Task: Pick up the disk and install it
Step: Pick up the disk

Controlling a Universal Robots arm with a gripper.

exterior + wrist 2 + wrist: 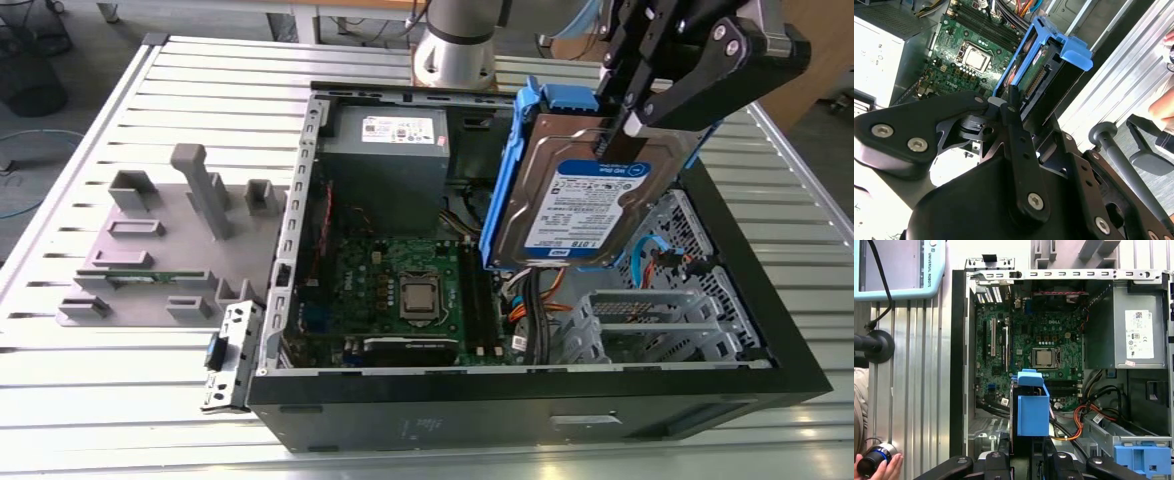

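Note:
The disk (587,210), a silver-grey hard drive with a white-and-blue label and a blue carrier frame, hangs on edge, slightly tilted, above the open computer case (534,395). My gripper (630,130) is shut on its upper end from above. It hangs over the cables and the metal drive cage (654,320) on the exterior view's right side of the case. Both wrist views look along the black fingers (1013,115) at the blue frame (1026,47) (1032,405), with the motherboard (1039,345) beneath.
A grey power supply box (387,150) (1134,335) sits in the case's far corner. A blue latch handle (1141,457) lies by the cage. A grey fixture plate (174,240) lies on the slatted table. A teach pendant (899,265) and a person's hand (879,465) are beside the case.

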